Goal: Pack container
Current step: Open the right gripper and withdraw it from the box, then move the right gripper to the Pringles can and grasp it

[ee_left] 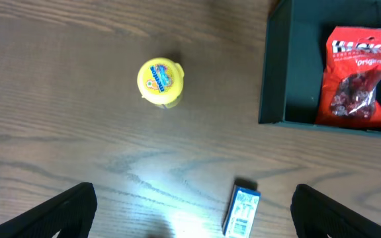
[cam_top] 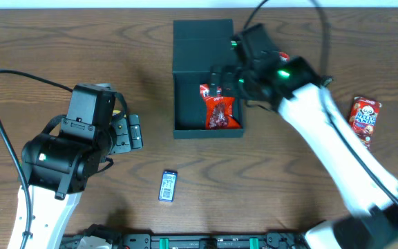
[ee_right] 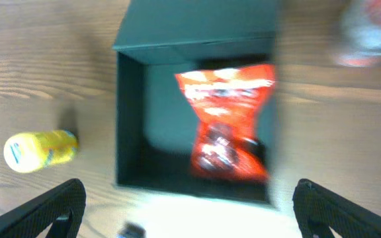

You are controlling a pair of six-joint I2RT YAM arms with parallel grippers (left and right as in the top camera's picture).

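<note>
Container (cam_top: 187, 104) sitting open on counter, red snack bag (cam_top: 220, 109) lying inside by right wall. I'm sweeping right jaws spread wide above it; left jaws spread, idling left of container. I'm moving right jaws away to the right, not snagging bag.

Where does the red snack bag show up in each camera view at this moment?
Overhead: red snack bag upper centre, in the right half of the open container.
Left wrist: bag at the upper right edge, inside the container.
Right wrist: bag at centre, blurred, inside the container.
Shared landmark: the dark container around it.
</note>
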